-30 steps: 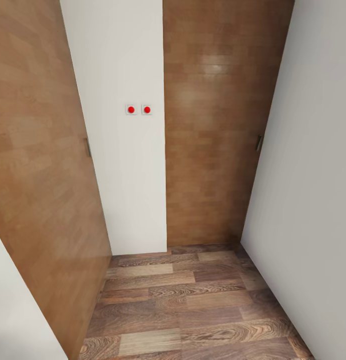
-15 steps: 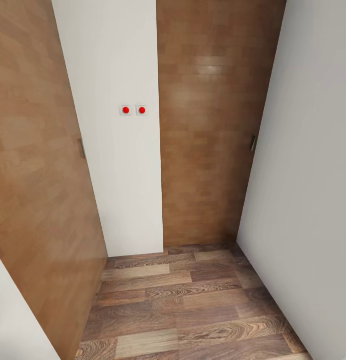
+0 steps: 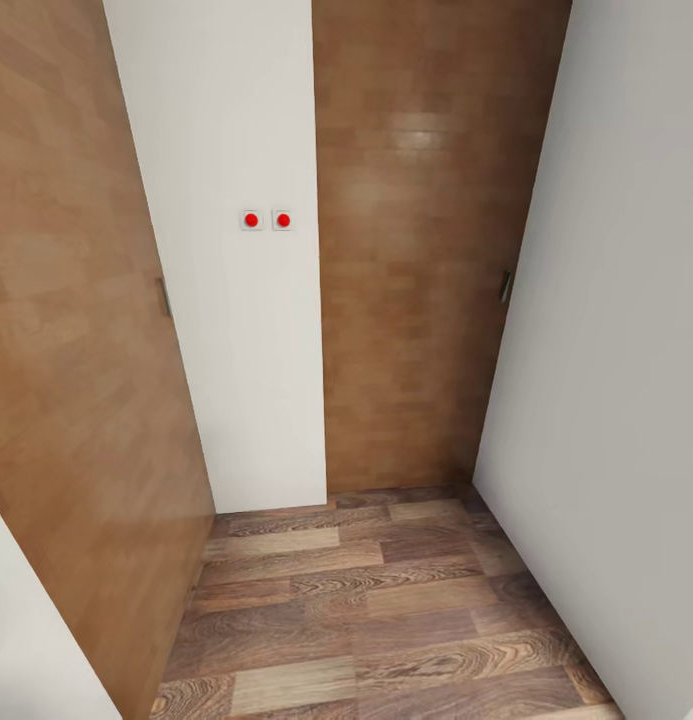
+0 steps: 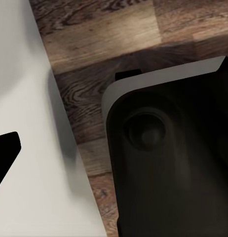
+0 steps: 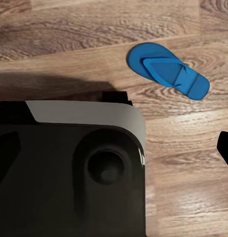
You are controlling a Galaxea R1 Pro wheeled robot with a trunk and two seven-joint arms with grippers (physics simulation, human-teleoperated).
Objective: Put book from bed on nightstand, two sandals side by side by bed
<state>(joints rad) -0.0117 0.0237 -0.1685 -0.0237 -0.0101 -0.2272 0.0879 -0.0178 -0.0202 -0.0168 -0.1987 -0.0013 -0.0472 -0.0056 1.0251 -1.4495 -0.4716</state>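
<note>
One bright-blue sandal (image 5: 168, 71) lies flat on the wood-plank floor in the right wrist view, a short way from my dark base (image 5: 69, 173). A black fingertip (image 5: 226, 148) of the right gripper pokes in at that picture's edge, well apart from the sandal. In the left wrist view a black fingertip (image 4: 6, 150) of the left gripper shows against a white wall. Neither pair of jaws is visible in full. The book, the bed and the nightstand are out of view.
The head view faces a narrow hallway end. A wooden door (image 3: 76, 330) stands at the left and another wooden door (image 3: 416, 260) ahead. Between them is a white wall strip with two red-dotted switches (image 3: 267, 220). A white wall (image 3: 616, 380) closes the right side.
The whole head picture slid slightly left over the first half second, so the camera moved. Since then nothing has visibly changed.
</note>
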